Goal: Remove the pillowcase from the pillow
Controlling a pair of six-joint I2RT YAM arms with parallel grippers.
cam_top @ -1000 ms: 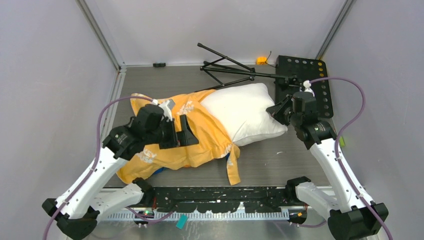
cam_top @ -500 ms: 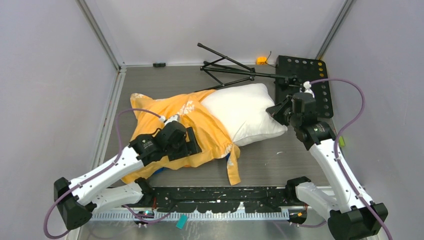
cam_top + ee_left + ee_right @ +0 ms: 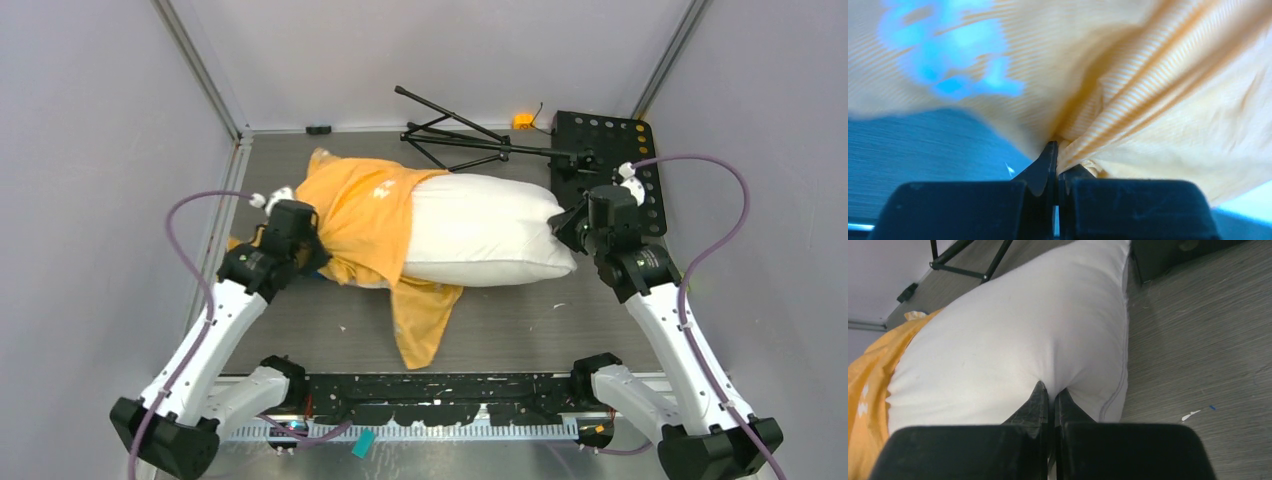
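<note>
The left pincer (image 3: 1055,150) is clamped tight on a gathered fold of the wrinkly orange-yellow fabric pillowcase (image 3: 360,210), and the right pincer (image 3: 1048,392) is pinched together on the right end of the plump white rectangular pillow (image 3: 485,232). The pillow is mid-desk with its right end held up off the grey desk (image 3: 520,320), its long axis running left to right, its left end inside the pillowcase. Half a second ago the left pincer sat nearer the front over the fabric; now it is out at the left, and more white shows.
</note>
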